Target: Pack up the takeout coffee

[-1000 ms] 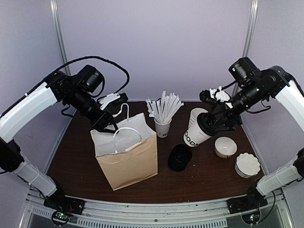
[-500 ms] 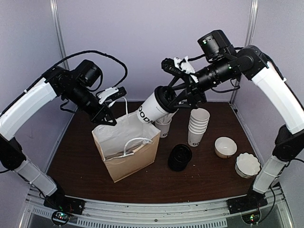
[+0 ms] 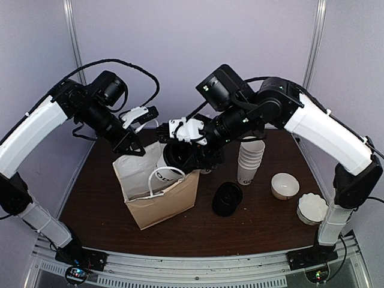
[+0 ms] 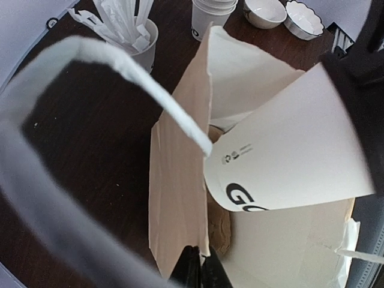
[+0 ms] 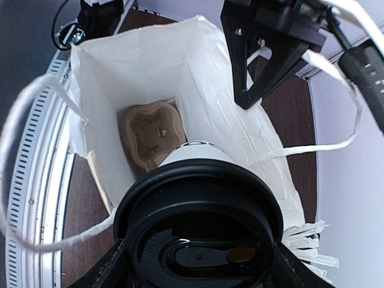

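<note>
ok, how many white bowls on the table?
2. A plain bowl sits right of the cup stack. A scalloped bowl is beside it, nearer the front right. The bag could hide more behind it.

White arm shells, black joints, black cables

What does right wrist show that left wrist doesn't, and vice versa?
Right wrist only: the top of the black plastic dome lid. Left wrist only: dark lettering on the white paper coffee cup, the lidless white cup of white sticks, the stack of lidless white cups. Both: that cup partly inside the open brown paper bag.
</note>
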`<move>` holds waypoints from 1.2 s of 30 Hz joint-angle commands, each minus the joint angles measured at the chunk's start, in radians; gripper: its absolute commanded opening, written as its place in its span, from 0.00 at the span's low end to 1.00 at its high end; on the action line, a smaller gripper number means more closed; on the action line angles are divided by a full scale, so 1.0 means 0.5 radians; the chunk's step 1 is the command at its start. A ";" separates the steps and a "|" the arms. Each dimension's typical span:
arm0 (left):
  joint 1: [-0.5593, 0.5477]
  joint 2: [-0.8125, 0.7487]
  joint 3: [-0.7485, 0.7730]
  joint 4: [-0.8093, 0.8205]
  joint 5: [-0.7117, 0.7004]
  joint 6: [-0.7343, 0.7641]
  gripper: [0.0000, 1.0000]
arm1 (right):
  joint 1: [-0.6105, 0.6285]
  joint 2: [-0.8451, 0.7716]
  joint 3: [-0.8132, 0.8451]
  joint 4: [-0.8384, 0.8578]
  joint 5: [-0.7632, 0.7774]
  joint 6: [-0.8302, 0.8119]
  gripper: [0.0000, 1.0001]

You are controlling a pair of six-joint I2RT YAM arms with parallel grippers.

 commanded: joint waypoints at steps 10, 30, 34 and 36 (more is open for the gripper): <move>-0.185 -0.131 0.239 0.028 0.039 -0.058 0.53 | 0.250 -0.056 -0.316 -0.039 0.405 -0.099 0.46; 0.271 -0.222 -0.840 0.977 -0.105 -0.206 0.66 | 0.561 -0.114 -0.661 0.090 0.865 -0.352 0.44; 0.362 -0.076 -0.939 1.073 0.052 -0.172 0.65 | 0.560 -0.103 -0.856 0.366 1.094 -0.473 0.42; 0.368 -0.014 -0.965 1.113 0.061 -0.164 0.65 | 0.560 -0.083 -0.933 0.495 1.176 -0.518 0.41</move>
